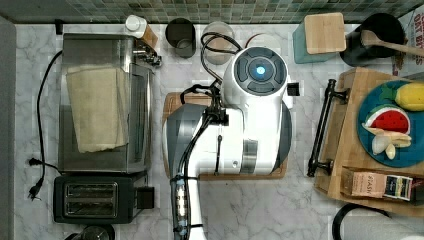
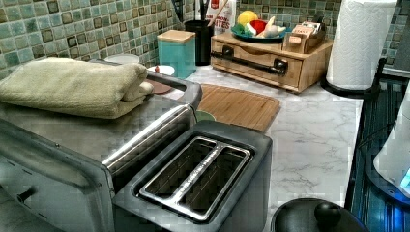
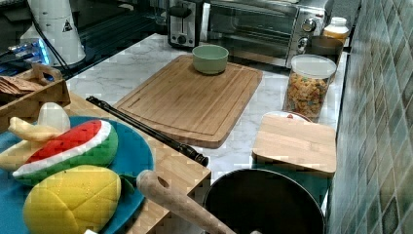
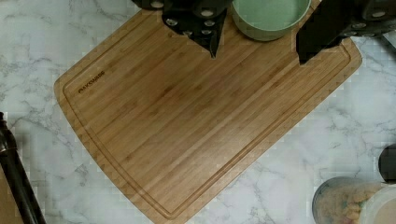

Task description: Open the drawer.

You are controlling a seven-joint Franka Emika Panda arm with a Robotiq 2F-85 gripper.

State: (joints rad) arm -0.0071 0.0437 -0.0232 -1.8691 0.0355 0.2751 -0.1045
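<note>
The drawer (image 2: 251,67) is in a light-wood box at the top view's right, its front flush with the box. A long black bar handle (image 1: 322,127) runs across that front, also seen as the handle (image 2: 246,62), the handle (image 3: 146,129) and the handle (image 4: 14,177). My gripper (image 4: 259,51) hangs open above the bamboo cutting board (image 4: 196,121), with nothing between its black fingers (image 4: 212,44). The gripper is well apart from the handle. In the top view, the white arm (image 1: 250,115) covers most of the board.
A green bowl (image 4: 271,16) sits on the board's far corner. On the box stand a blue plate (image 1: 367,142) of toy fruit and a small carton (image 1: 375,185). A toaster oven (image 1: 100,100), toaster (image 1: 95,197), teal canister (image 1: 322,35), pasta jar (image 3: 308,87) and paper towel roll (image 2: 360,41) ring the counter.
</note>
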